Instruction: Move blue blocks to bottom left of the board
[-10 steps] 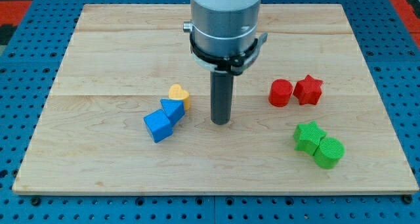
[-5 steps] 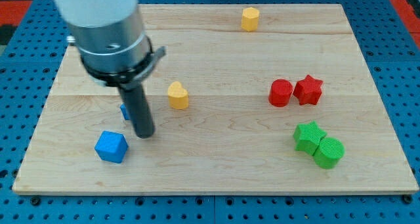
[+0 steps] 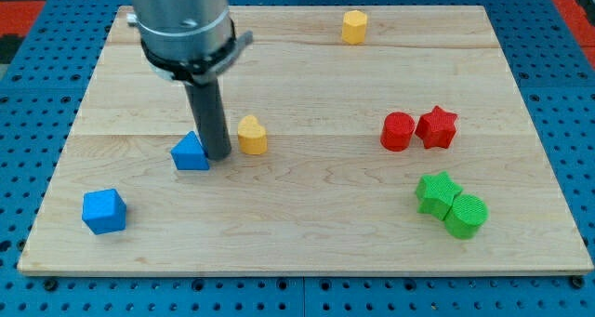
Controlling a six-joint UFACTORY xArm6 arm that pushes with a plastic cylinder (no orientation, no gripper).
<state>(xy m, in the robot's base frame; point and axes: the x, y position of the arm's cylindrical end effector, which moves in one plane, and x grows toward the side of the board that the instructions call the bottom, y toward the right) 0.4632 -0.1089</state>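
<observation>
A blue cube sits near the board's bottom left corner. A second blue block, triangular in shape, lies left of the board's middle. My tip stands just at the right side of this triangular blue block, between it and a yellow heart-shaped block. Whether the tip touches the blue block cannot be told. The wooden board carries all the blocks.
A yellow hexagonal block sits near the view's top. A red cylinder and a red star stand together at the right. A green star and a green cylinder touch at the lower right.
The blue cube has slid left and down to the bottom left corner. My tip has moved up and slightly right to the right side of the triangular blue block, which now shows fully.
</observation>
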